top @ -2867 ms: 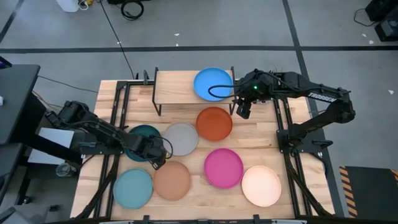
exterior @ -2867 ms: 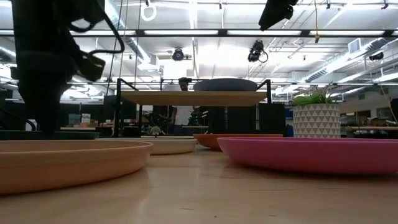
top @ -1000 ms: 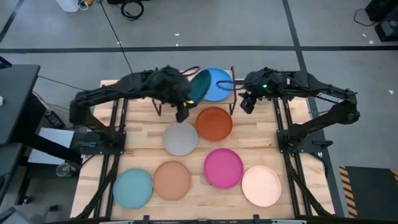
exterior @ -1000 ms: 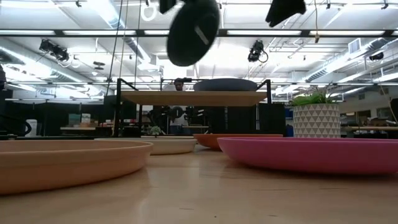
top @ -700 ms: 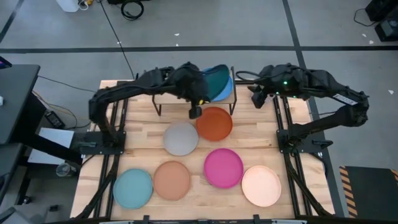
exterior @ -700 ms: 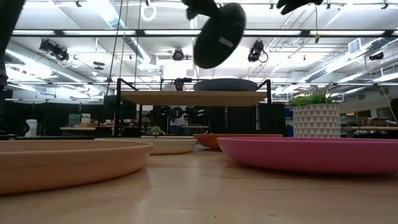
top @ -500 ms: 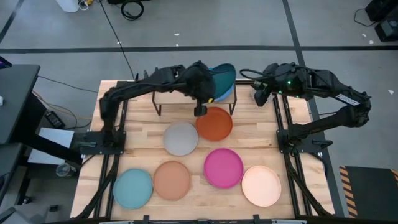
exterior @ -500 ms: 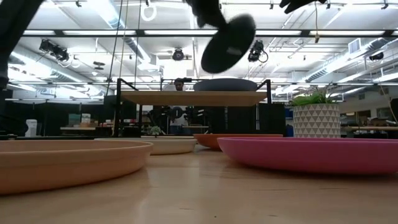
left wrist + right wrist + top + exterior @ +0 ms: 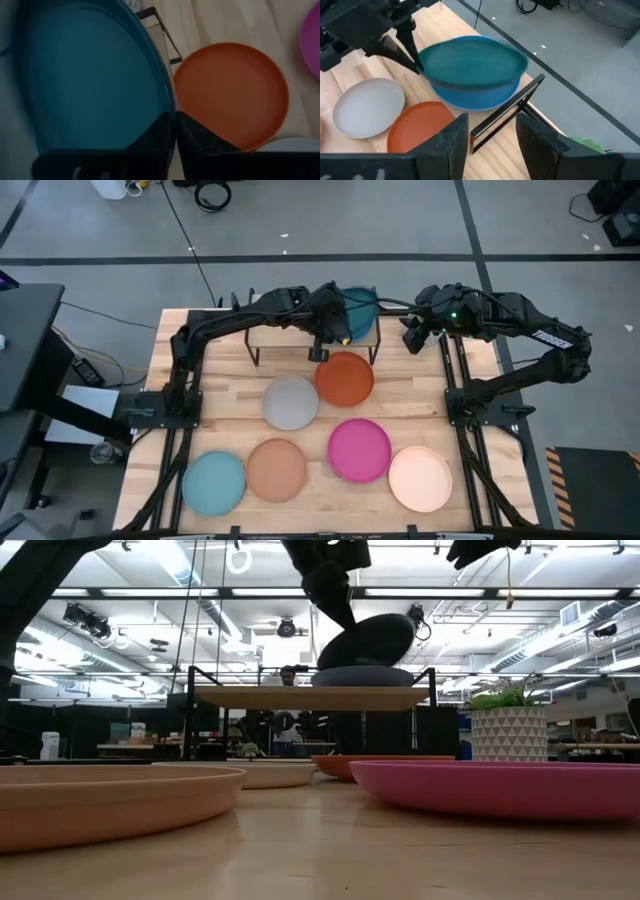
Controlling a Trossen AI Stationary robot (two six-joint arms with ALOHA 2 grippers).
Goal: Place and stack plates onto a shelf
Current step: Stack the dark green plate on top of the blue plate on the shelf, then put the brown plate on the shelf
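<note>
The dark teal plate hangs tilted just over the blue plate, which lies on the right half of the wooden shelf at the table's far side. My left gripper is shut on the teal plate. In the low view the teal plate's lower edge is at the blue plate's top; whether they touch I cannot tell. My right gripper stands open and holds nothing, just off the shelf's right end. My left gripper pinches the teal plate's rim between its two fingers, on the plate's near left side. One finger lies over the plate's inside, the other under its outside. The fingers slant down from above. The plate is tilted, its far right side higher.
On the table nearer than the shelf lie the orange plate, grey plate, magenta plate, tan plate, light blue-green plate and cream plate. The shelf's left half shows bare wood.
My left gripper has carried the teal plate toward the table's right edge and down over the blue plate on the shelf. The plate has tipped from nearly on edge to a shallow tilt. My right gripper has drawn a little toward the right edge.
</note>
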